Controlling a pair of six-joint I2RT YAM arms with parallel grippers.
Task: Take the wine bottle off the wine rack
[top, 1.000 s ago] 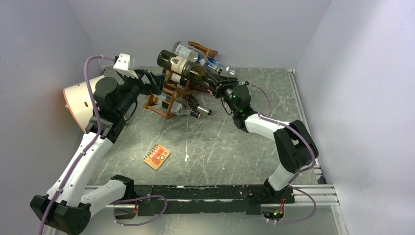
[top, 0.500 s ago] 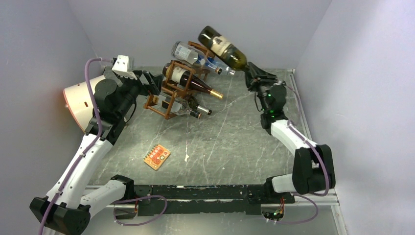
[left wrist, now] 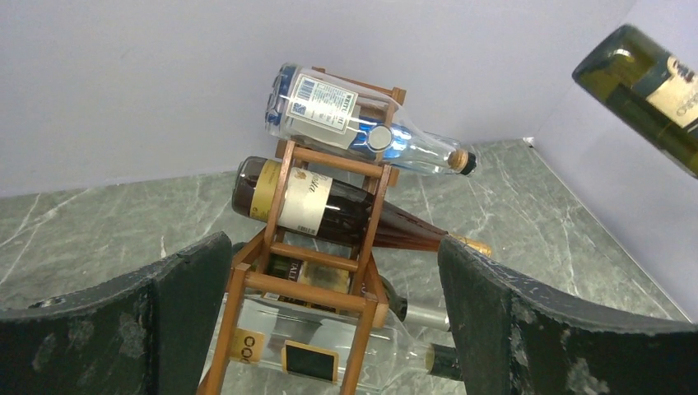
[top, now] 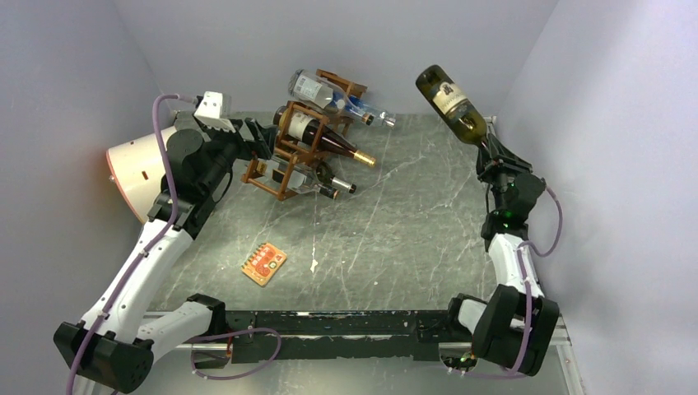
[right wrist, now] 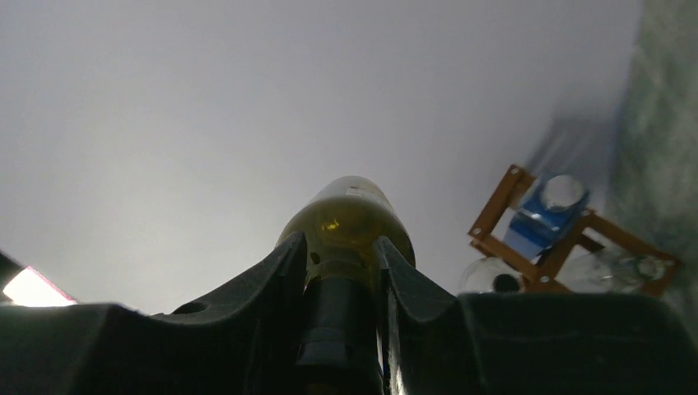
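The wine bottle, dark green with a pale label, hangs in the air at the right rear, base tilted up and to the left. My right gripper is shut on its neck. In the right wrist view the bottle rises between the fingers of the right gripper. The reddish-brown wine rack stands at the left rear, apart from that bottle. My left gripper is open at the rack's left side. In the left wrist view the left gripper has its fingers either side of the wine rack without touching it.
The rack holds a clear blue-tinted bottle on top, a dark bottle with a gold cap in the middle, and a clear bottle at the bottom. A cream drum lies at the far left. An orange card lies on the table.
My right arm has drawn the wine bottle off the top of the rack and swung it right and upward. The left arm has hardly moved.
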